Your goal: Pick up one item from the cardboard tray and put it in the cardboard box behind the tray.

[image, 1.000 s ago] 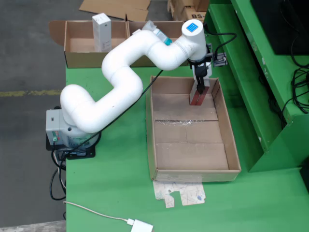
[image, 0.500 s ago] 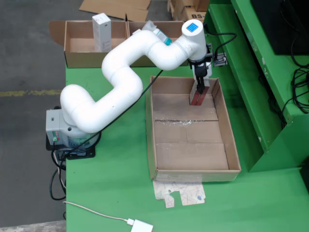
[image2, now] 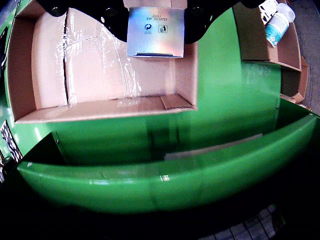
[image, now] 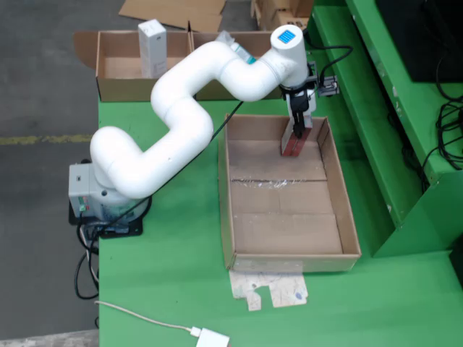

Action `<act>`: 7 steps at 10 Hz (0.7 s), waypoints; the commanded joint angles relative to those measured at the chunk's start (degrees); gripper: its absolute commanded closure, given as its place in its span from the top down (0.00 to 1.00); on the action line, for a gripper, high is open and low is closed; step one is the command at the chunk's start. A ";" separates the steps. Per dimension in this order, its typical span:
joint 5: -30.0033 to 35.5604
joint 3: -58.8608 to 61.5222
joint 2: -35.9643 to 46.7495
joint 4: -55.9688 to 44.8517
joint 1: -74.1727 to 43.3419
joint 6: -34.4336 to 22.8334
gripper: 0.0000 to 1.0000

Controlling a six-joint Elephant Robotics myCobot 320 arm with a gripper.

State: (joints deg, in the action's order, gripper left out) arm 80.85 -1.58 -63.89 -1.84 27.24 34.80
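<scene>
In the overhead view my gripper [image: 296,134] is shut on a small dark red box [image: 292,147], which stands on end at the back right of the cardboard tray [image: 286,231]. The tray floor shows no other item. The wrist view shows the box's shiny silver end [image2: 155,31] clamped between the dark fingers [image2: 114,22], above the tray floor [image2: 100,75]. Behind the tray stands the cardboard box [image: 119,85], with a white carton [image: 153,48] upright in its left section and a bottle [image: 239,50] partly hidden by my arm. The bottle [image2: 276,22] also shows in the wrist view.
A raised green shelf [image: 376,130] runs along the right of the tray; its rail [image2: 165,180] fills the lower wrist view. A flat printed cutout [image: 271,289] lies at the tray's front. A white adapter [image: 211,337] and cable lie at the table's front edge. The arm base [image: 94,199] stands left.
The gripper with the red box has shifted slightly toward the back left, and the box looks a little raised. The arm's upper link has swung a little to the back.
</scene>
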 commanded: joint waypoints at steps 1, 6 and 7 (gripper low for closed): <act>-1.94 1.58 5.97 -1.17 0.45 0.29 0.00; -4.65 1.58 14.02 -4.56 2.47 0.95 0.00; -6.04 1.58 16.42 -5.61 3.86 0.96 0.00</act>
State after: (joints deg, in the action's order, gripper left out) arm 78.04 -1.75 -55.28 -5.97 28.65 34.89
